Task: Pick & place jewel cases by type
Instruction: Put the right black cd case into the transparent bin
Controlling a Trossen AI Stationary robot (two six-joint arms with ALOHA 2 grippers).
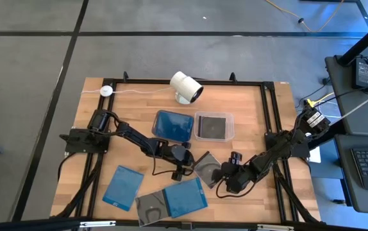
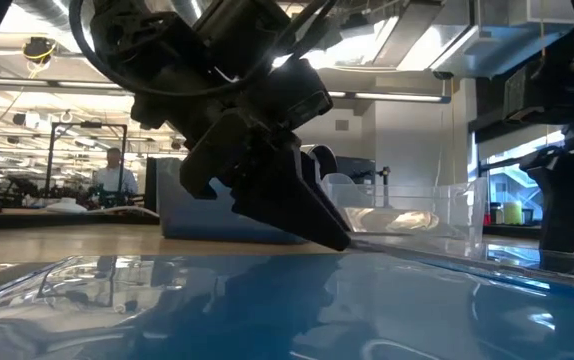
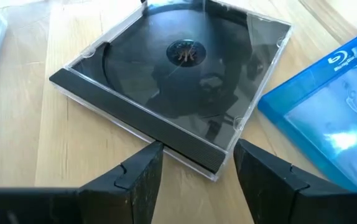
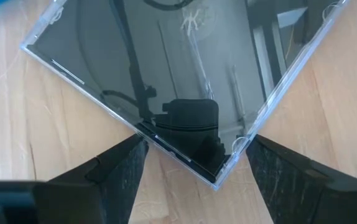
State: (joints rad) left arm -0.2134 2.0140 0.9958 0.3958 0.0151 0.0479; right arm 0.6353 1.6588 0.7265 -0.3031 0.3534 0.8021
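Both grippers close in on one dark jewel case (image 1: 207, 168) lying flat on the wooden table (image 1: 254, 115), near its middle. Left gripper (image 1: 183, 168) sits just beside the case's left corner; in its wrist view the two fingers (image 3: 135, 177) stand spread, with the case's dark spine edge (image 3: 166, 87) lying between and just ahead of them, nothing held. Right gripper (image 1: 227, 181) comes at the same case from the opposite side; its wrist view shows its fingers (image 4: 113, 168) parted wide, the clear corner of the case (image 4: 185, 81) pointing into the gap, again nothing gripped.

Approaching from both sides looks deliberate: a thin flat case offers little to pinch from above, so one gripper may brace or nudge it while the other gets under an edge. Which arm will do the lifting cannot be told.

Behind the case stand two tubs, a blue tub (image 1: 172, 124) and a clear tub (image 1: 213, 125) whose bottom looks dark, presumably the two destinations by type. By colour, the dark case would belong in the clear tub. Two blue cases and a grey one still lie on the table: one (image 1: 122, 187) towards the front left, one (image 1: 185, 196) just in front of the left gripper, and beside that a grey case (image 1: 150, 208). A white cylindrical camera (image 1: 186, 86) stands at the far edge. Sorting seems at an early stage.

Risk lies in the case sliding on the smooth wood as the fingers shut.
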